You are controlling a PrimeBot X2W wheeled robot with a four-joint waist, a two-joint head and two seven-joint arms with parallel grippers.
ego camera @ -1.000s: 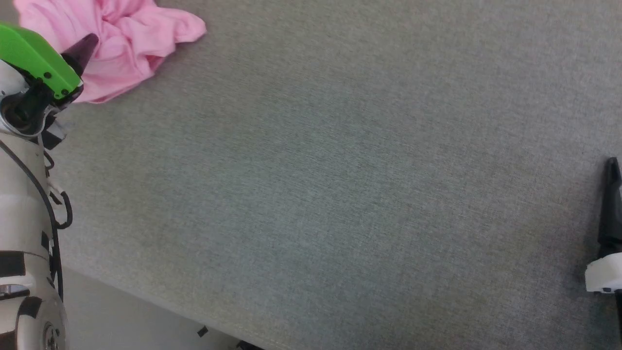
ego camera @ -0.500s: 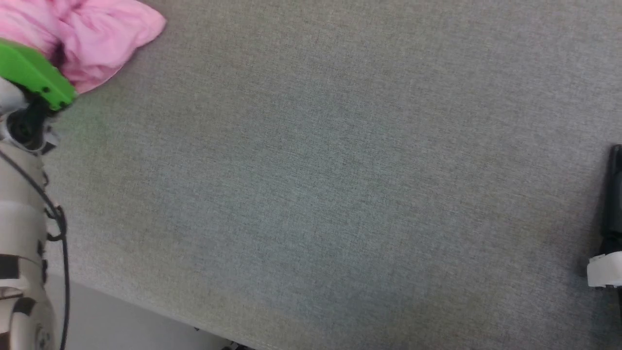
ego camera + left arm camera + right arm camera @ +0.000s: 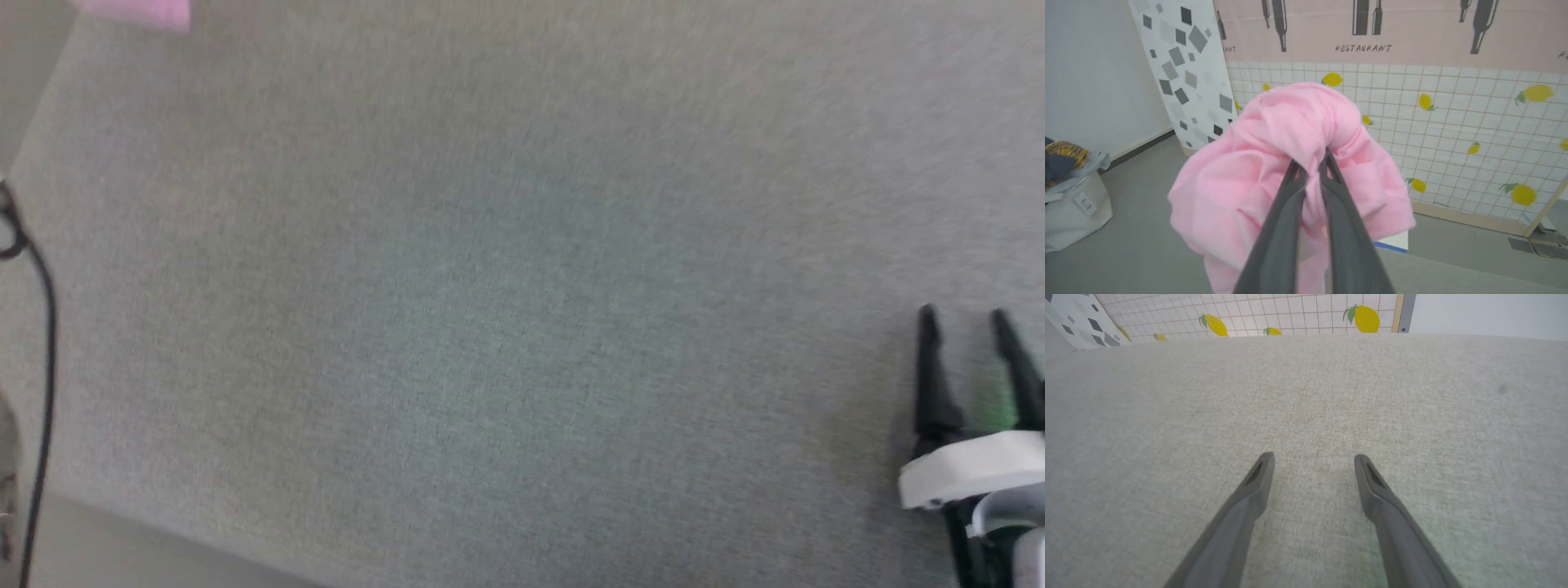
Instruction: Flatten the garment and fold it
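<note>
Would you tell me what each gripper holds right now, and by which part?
Left gripper pinches a bunched fold of the shorts; right gripper holds nothing.

The head camera looks steeply down on the grey cloth surface [image 3: 522, 294], right gripper [image 3: 963, 317] at 4 o'clock. The right wrist camera looks low along that same surface toward the lemon-tiled wall [image 3: 1298, 312] at 12 o'clock. The left wrist camera faces that wall too, the garment [image 3: 1249, 175] close before it.

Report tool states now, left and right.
Left tool: shut on the pink garment, which is bunched around its fingers.
Right tool: open, holding nothing, over the grey fabric surface.
</note>
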